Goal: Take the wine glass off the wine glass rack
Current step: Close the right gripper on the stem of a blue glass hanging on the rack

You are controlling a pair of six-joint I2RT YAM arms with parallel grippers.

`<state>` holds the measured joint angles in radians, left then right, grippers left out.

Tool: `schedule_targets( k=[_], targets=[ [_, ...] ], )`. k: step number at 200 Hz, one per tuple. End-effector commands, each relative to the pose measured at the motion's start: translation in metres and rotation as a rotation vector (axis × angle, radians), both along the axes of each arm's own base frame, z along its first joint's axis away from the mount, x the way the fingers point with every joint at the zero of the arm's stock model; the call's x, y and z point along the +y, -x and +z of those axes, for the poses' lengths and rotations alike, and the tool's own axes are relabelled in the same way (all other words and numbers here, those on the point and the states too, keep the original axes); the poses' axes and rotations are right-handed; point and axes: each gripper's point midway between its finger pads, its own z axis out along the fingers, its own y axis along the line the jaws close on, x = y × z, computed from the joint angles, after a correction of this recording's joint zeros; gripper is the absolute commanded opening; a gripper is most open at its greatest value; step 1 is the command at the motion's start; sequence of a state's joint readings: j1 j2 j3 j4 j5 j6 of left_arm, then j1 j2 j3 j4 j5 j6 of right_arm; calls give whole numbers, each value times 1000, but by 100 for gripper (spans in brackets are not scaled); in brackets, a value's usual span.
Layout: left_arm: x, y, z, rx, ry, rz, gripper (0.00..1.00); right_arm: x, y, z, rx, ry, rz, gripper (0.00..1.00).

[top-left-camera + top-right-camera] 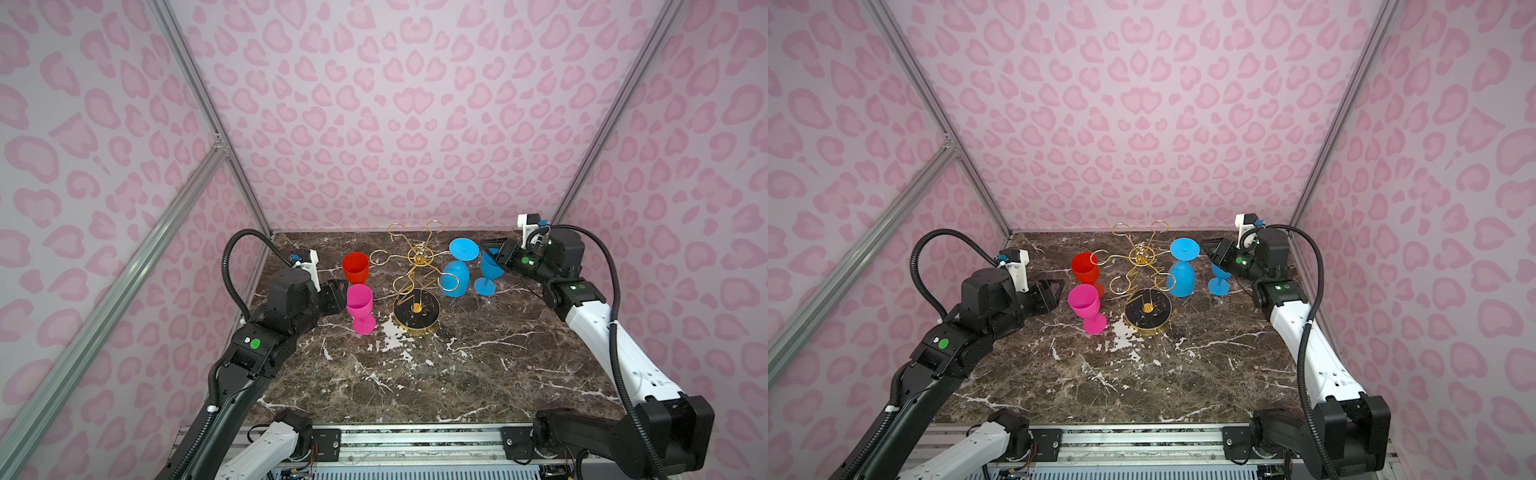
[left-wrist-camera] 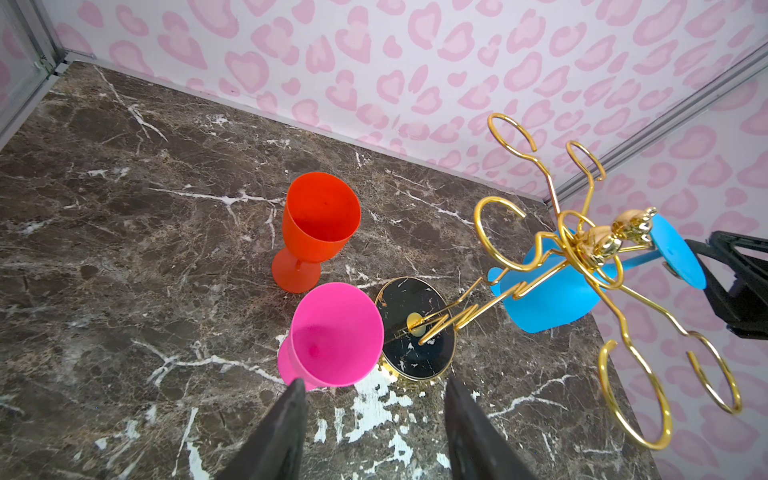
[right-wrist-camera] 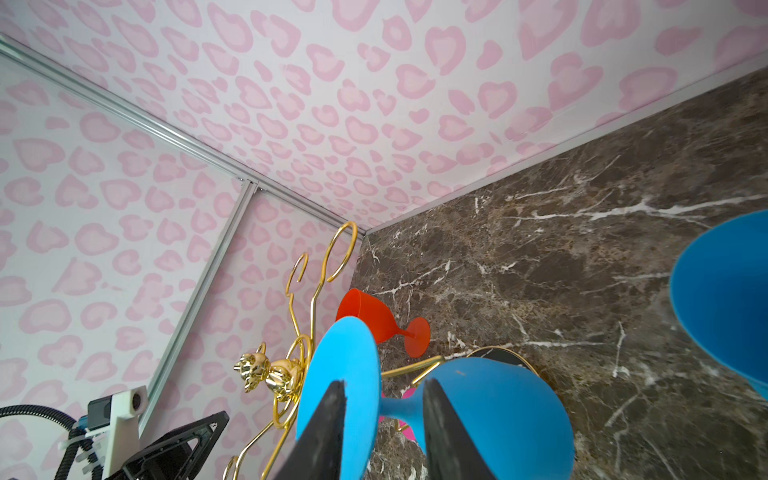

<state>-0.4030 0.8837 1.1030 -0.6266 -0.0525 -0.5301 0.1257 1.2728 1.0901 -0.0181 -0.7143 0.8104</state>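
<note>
right gripper (image 3: 384, 386) is approaching the hung blue wine glass (image 3: 498, 407) stem, fingers apart, risking tipping the wine glass rack (image 3: 270, 370) if pulled crookedly; left gripper (image 2: 374, 384) is gaping empty.

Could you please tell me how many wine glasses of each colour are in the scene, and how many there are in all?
Red wine glass: 1
Pink wine glass: 1
Blue wine glasses: 2, the hanging blue glass on the wine glass rack and the standing blue glass on the table
Total: 4
</note>
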Motion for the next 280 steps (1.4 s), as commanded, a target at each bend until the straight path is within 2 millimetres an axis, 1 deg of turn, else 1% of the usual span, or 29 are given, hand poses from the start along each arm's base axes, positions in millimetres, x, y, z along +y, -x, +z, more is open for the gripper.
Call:
schedule_targets(
  k=[1, 19, 48, 75, 88, 139, 175, 238, 280],
  targets=[
    [1, -2, 7, -28, 20, 11, 55, 8, -2, 11, -48, -18, 26, 32],
    [0, -1, 6, -23, 19, 10, 55, 11, -4, 11, -50, -21, 31, 30],
    [2, 0, 6, -24, 23, 15, 55, 11, -3, 14, -60, -22, 35, 25],
    [1, 1, 6, -25, 26, 12, 55, 13, -2, 12, -50, -19, 44, 20],
    [2, 2, 5, -25, 23, 16, 55, 13, -1, 12, -50, -20, 46, 19],
    [5, 4, 6, -32, 22, 25, 55, 13, 2, 9, -40, -11, 54, 20],
    [6, 5, 7, -33, 24, 27, 55, 15, 2, 8, -34, -8, 56, 24],
    [6, 7, 6, -32, 27, 28, 55, 17, 3, 3, -18, 0, 67, 26],
    [8, 8, 7, -38, 29, 33, 55, 19, 4, 11, -37, 0, 76, 26]
  ],
)
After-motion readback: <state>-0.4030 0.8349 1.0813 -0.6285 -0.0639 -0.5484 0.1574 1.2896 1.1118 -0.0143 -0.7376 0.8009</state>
